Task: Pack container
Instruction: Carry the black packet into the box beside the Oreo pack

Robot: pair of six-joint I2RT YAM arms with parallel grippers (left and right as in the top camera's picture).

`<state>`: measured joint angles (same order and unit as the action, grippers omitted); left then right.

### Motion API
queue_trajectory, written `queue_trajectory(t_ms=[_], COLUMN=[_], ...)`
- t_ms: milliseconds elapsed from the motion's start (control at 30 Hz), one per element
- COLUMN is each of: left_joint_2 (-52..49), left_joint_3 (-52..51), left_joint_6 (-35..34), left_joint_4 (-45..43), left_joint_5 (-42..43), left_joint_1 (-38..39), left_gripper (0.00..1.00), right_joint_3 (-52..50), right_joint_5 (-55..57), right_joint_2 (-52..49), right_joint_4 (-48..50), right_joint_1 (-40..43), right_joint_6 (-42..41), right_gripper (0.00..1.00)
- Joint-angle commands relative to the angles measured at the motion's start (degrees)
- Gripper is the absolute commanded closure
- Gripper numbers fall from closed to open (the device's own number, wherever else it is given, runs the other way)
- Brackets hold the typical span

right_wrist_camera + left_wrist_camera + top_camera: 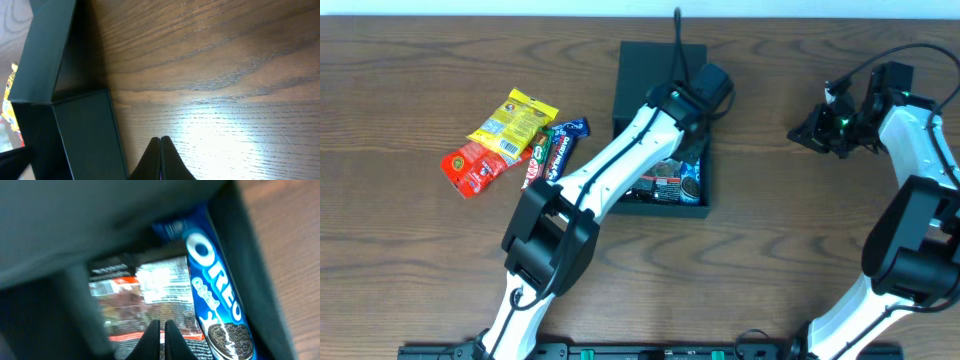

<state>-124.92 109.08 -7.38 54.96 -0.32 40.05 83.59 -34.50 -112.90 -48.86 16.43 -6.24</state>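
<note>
The dark container (645, 70) lies open at the table's middle back, its flap lid toward the far side. Inside it lie a blue Oreo packet (215, 285) and a red-and-white packet (150, 290); both also show in the overhead view, the Oreo packet (691, 180) to the right of the red-and-white packet (665, 186). My left arm reaches over the container. My left gripper (161, 330) hangs just above the packets, its fingers almost together with nothing between them. My right gripper (798, 133) is shut and empty over bare table to the right of the container (85, 135).
Loose snacks lie left of the container: a yellow packet (515, 122), a red packet (472, 168), a green-and-red bar (534, 162) and a blue bar (563, 143). The wooden table (770, 250) stretches around them.
</note>
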Motion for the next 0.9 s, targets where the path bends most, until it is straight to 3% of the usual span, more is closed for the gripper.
queue_trajectory(t_ms=[0, 333, 633, 867], left_joint_2=[0.5, 0.5, 0.5, 0.5], left_joint_3=[-3.5, -12.7, -15.2, -15.0], left_joint_6=[1.8, 1.8, -5.2, -8.0], left_joint_4=[-1.0, -7.3, -7.5, -8.0], left_joint_5=[7.6, 11.2, -1.0, -1.8], left_joint_1=[-1.4, -2.3, -2.3, -2.3], left_gripper=[0.94, 0.94, 0.94, 0.94], right_joint_3=[1.2, 1.2, 1.2, 1.2], right_joint_5=[-0.4, -0.4, -0.4, -0.4], right_joint_2=[0.2, 0.2, 0.2, 0.2], right_joint_4=[-0.2, -0.2, -0.5, -0.7], right_joint_1=[0.5, 0.5, 0.5, 0.4], right_joint_6=[1.2, 1.2, 1.2, 1.2], right_gripper=[0.98, 0.99, 0.99, 0.99])
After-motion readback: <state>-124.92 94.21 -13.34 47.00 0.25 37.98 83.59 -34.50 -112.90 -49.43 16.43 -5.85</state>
